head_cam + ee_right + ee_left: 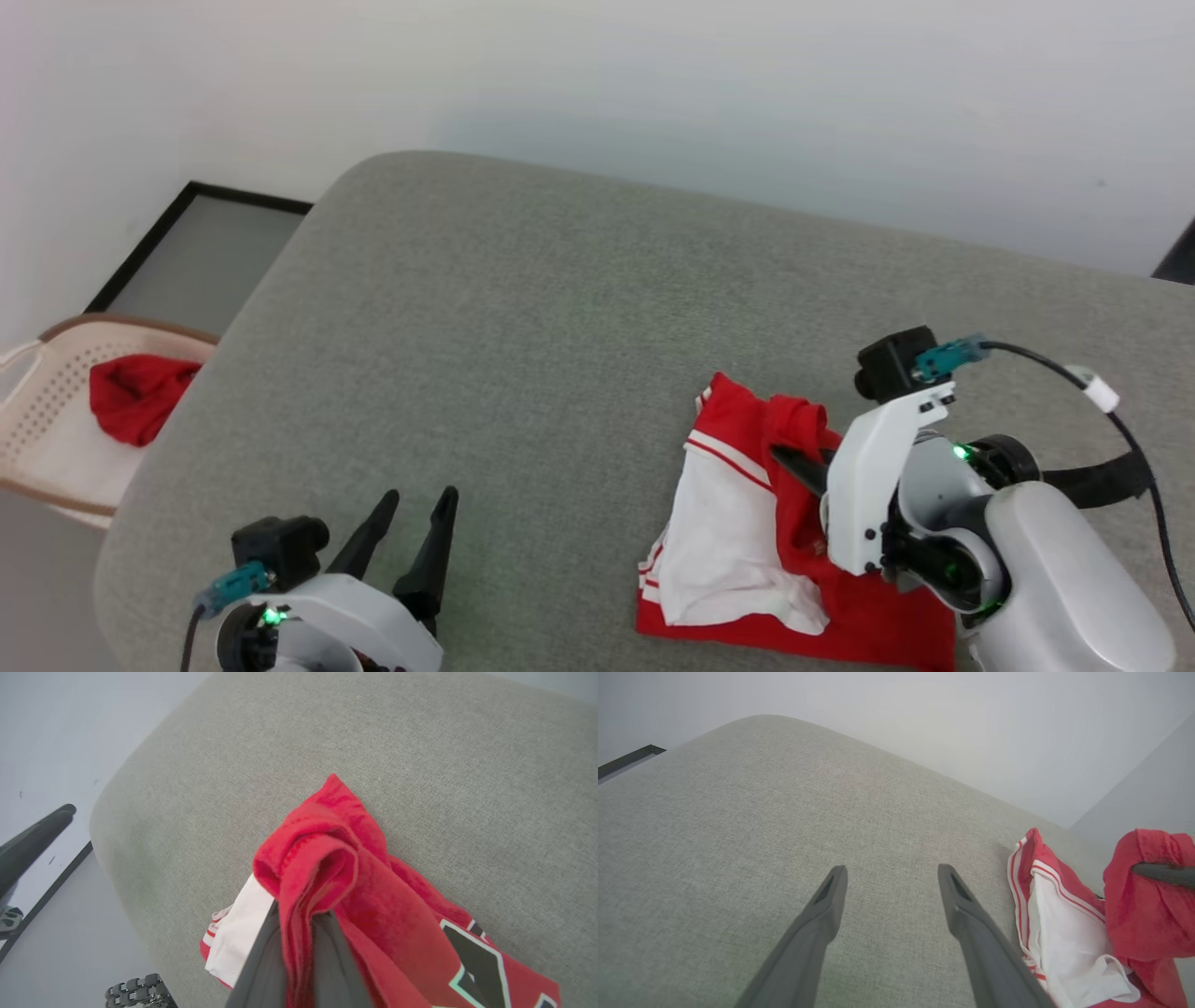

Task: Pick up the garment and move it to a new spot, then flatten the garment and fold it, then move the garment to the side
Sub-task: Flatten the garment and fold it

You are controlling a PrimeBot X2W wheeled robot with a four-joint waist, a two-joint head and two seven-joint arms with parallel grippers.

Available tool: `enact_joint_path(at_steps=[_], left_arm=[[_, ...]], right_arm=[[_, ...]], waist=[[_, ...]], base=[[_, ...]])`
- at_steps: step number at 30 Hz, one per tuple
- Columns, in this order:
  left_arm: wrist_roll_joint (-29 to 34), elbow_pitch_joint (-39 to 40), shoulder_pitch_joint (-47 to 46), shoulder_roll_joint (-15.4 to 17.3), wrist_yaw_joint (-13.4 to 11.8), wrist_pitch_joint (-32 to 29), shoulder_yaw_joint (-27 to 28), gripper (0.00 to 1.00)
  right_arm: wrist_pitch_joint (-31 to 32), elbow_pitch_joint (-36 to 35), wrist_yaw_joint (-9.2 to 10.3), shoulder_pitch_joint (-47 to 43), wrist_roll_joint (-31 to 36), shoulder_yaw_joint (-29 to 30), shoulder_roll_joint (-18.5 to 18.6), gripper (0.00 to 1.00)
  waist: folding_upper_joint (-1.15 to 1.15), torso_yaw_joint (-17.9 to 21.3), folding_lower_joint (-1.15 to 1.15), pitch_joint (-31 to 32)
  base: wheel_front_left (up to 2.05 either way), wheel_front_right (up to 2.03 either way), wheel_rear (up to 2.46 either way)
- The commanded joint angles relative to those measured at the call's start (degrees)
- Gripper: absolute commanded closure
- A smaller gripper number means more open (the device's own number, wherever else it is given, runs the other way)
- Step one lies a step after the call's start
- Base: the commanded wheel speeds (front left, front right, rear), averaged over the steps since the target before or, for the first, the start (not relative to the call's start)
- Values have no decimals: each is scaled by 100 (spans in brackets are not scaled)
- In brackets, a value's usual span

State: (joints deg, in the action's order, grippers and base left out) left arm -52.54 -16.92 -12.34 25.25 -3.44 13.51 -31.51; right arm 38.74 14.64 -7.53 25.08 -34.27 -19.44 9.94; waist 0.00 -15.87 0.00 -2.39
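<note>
Seemingly the folding is under way: the garment (728, 541) lies flattened at about 4 o'clock on the grey cushion (560, 308), partly folded, so the rest of the folding and the setting aside are left to do. The right gripper (301, 911) is pinched tight on a bunched red fold of it. The left gripper (422, 497) hovers spread and empty at 7 o'clock. The cotton looks soft and limp, one white sleeve edged in striped trim. The cushion is coarse-woven with rounded corners.

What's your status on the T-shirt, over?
Right gripper shut on red T-shirt, fold pinched. Left gripper open over gray cushion. Basket with red cloth sits off the left edge, no obstruction.
</note>
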Motion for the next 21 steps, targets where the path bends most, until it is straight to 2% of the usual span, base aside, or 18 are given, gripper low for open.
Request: enact_joint_path(at_steps=[1, 2, 3, 4, 5, 13, 21], left_arm=[[49, -80, -84, -55, 39, 41, -13, 0], [51, -115, -91, -65, 51, 51, -5, 0], [52, -150, -105, -78, 69, 61, 0, 0], [55, -180, -118, -89, 84, 64, 6, 0], [57, -207, -125, -94, 90, 70, 14, 0], [45, -359, -76, -113, 120, 111, 92, 0], [107, -363, 38, -22, 136, 133, 193, 0]], right_arm=[[-71, 241, 9, 116, 104, -109, -32, 100], [-102, 326, 9, 156, 107, -171, -41, 69], [-132, 397, 9, 207, 110, -212, -41, 49], [-164, 450, 9, 258, 134, -278, -25, 18], [-208, 497, 9, 300, 146, -350, -9, 0], [-423, 531, 9, 529, -91, -704, 86, 0], [-821, 44, 9, 573, -342, -950, 449, 0]], waist=[[0, -103, 0, -70], [0, -110, 0, -74], [0, -114, 0, -80], [0, -116, 0, -83], [0, -110, 0, -82], [0, 55, 0, 2], [0, 451, 0, 78]], base=[[0, 0, 0], [0, 0, 0], [0, 0, 0], [0, 0, 0], [0, 0, 0], [0, 0, 0], [0, 0, 0]])
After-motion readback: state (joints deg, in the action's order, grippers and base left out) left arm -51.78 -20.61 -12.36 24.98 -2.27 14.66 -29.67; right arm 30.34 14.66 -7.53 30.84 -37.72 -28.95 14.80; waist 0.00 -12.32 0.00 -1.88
